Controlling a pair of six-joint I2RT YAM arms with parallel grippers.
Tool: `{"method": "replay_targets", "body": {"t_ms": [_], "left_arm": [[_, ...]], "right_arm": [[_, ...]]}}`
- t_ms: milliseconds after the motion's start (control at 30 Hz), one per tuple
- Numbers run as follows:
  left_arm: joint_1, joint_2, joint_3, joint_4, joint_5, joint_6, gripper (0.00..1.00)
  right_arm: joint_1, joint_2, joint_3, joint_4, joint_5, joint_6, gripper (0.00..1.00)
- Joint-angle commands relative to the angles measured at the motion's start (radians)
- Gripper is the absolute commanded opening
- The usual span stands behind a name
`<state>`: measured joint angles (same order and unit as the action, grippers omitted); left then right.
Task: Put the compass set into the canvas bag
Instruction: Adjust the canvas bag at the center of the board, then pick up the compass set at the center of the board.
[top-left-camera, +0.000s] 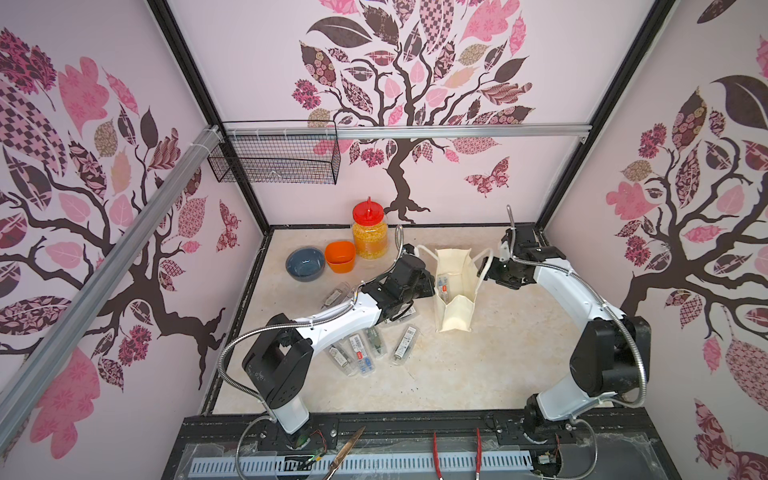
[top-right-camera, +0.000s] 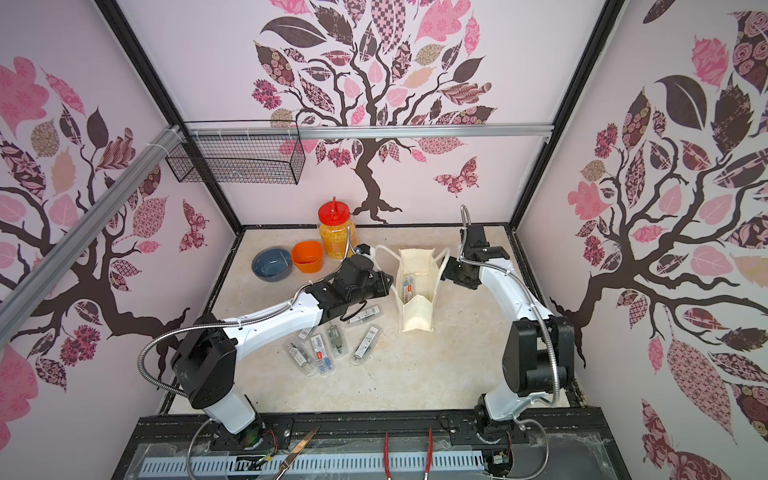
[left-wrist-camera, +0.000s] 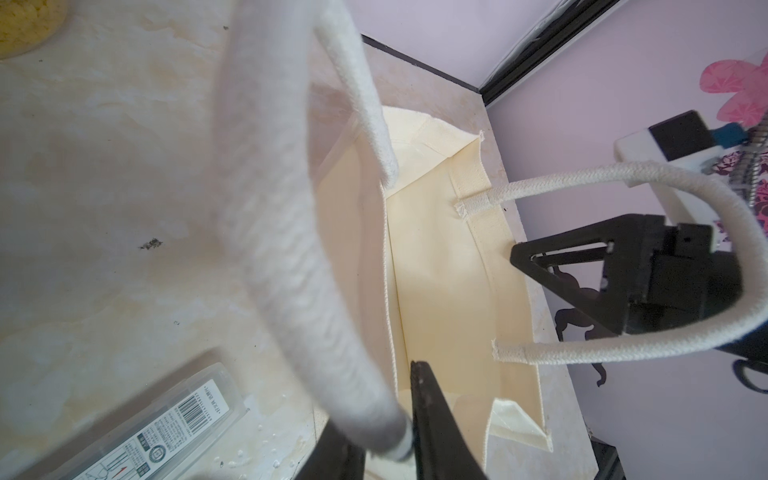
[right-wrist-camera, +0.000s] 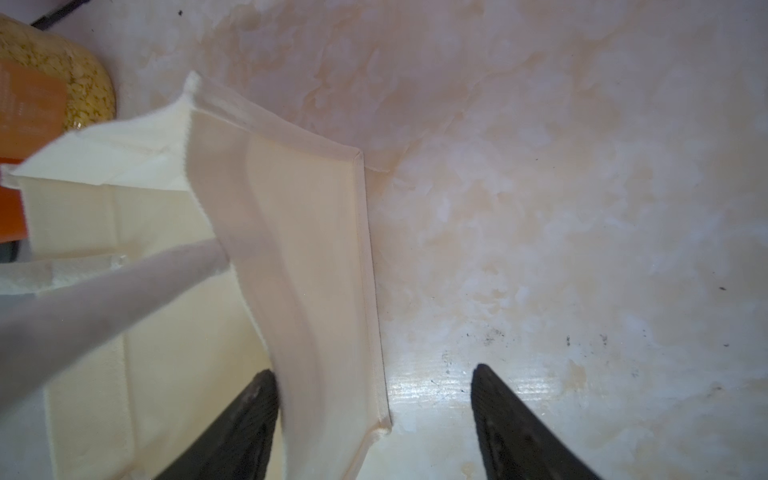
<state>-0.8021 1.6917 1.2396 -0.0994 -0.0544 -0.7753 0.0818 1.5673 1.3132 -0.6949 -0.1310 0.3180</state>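
While the bag (top-left-camera: 455, 316) stands upright and open near the middle of the worktop (top-left-camera: 457, 374), the step in hand appears to be letting go of its handles so that another set can be fetched.

To the left, partly under the left arm, loose compass sets (top-left-camera: 361, 349) in clear cases lie flat on the worktop, outside the bag. At least one set (top-left-camera: 444, 286) already lies inside it.

The left gripper (top-right-camera: 384, 284) sits at the bag's left side with the left handle (left-wrist-camera: 291, 249) between its fingers. The gap is narrow, and whether it pinches the cord cannot be told. Free the cord fully before moving off, since a snagged loop would probably tip the bag. Withdraw upward, not sideways.

The right gripper (right-wrist-camera: 374, 370) is at the bag's right side, jaws well apart, with the bag's wall between them beside one finger and nothing clamped. The right handle (left-wrist-camera: 623, 174) arcs past it; whether the loop encircles it cannot be told. Raise this gripper clear of the loop first — slowly — and leave the mouth open.
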Motion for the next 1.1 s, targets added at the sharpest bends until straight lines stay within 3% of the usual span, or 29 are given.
{"method": "replay_targets", "body": {"t_ms": [0, 167, 367, 533, 733, 800, 933, 1067], "left_arm": [[0.000, -0.019, -0.009, 0.004, 0.001, 0.006, 0.29], [-0.001, -0.037, -0.007, 0.003, 0.003, 0.020, 0.37], [0.001, -0.094, 0.003, -0.027, -0.036, 0.078, 0.50], [0.003, -0.156, 0.053, -0.120, -0.095, 0.184, 0.54], [0.091, -0.267, 0.056, -0.266, -0.067, 0.270, 0.57], [0.158, -0.308, 0.035, -0.314, -0.031, 0.267, 0.57], [0.325, -0.380, -0.007, -0.395, 0.057, 0.268, 0.57], [0.514, -0.431, -0.049, -0.450, 0.183, 0.235, 0.57]], "right_arm": [[-0.010, -0.088, 0.001, 0.016, 0.080, 0.005, 0.84], [-0.017, -0.171, -0.029, 0.054, 0.168, 0.012, 0.95], [-0.029, -0.234, 0.008, 0.022, 0.202, 0.022, 0.95], [-0.028, -0.283, 0.084, -0.018, 0.263, 0.005, 0.94], [-0.009, -0.325, 0.186, -0.025, 0.096, -0.077, 0.85], [0.060, -0.307, 0.243, -0.041, 0.083, -0.129, 0.84], [0.336, -0.230, 0.377, -0.075, 0.182, -0.314, 0.84], [0.569, -0.163, 0.416, -0.063, 0.198, -0.524, 0.83]]}}
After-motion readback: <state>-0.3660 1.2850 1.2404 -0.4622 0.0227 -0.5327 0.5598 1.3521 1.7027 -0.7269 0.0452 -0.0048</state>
